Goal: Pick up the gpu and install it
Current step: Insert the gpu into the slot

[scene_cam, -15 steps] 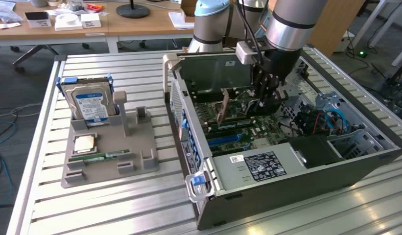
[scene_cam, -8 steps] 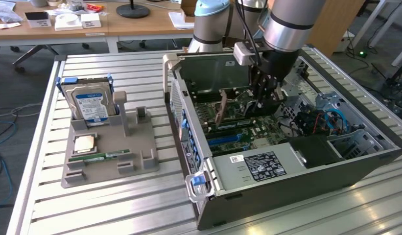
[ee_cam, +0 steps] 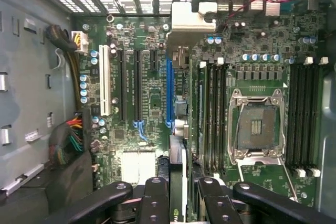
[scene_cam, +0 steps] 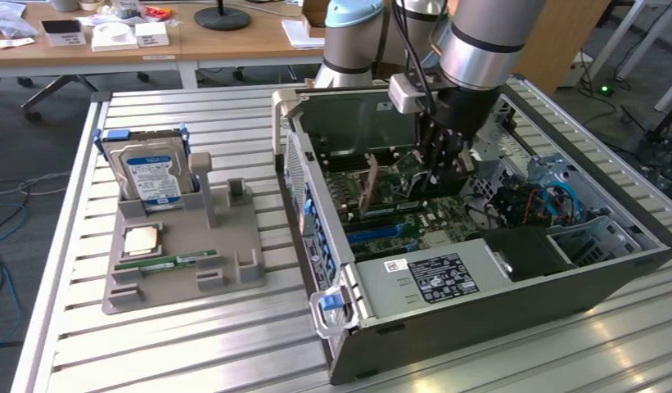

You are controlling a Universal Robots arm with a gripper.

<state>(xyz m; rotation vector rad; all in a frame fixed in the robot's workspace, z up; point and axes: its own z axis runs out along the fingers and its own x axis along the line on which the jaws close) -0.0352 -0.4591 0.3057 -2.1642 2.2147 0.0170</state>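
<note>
The gpu [ee_cam: 177,129] shows edge-on in the wrist view, a thin card running from its silver end bracket [ee_cam: 191,17] at the case's slotted rear wall down between my fingers [ee_cam: 156,198]. It hangs over the blue slot [ee_cam: 169,93] of the motherboard. My gripper [ee_cam: 182,195] is shut on the card's upper edge. In the exterior view my gripper [scene_cam: 443,168] reaches down inside the open PC case [scene_cam: 478,278], and the brownish gpu [scene_cam: 371,190] hangs upright above the board towards the exterior view's left of it.
A grey fixture [scene_cam: 182,246] on the slatted table holds the blue-labelled hard drive [scene_cam: 150,172], a CPU [scene_cam: 139,239] and a green RAM stick [scene_cam: 166,263]. Inside the case are the empty CPU socket [ee_cam: 257,127], RAM slots [ee_cam: 302,114] and cable bundles [ee_cam: 68,135].
</note>
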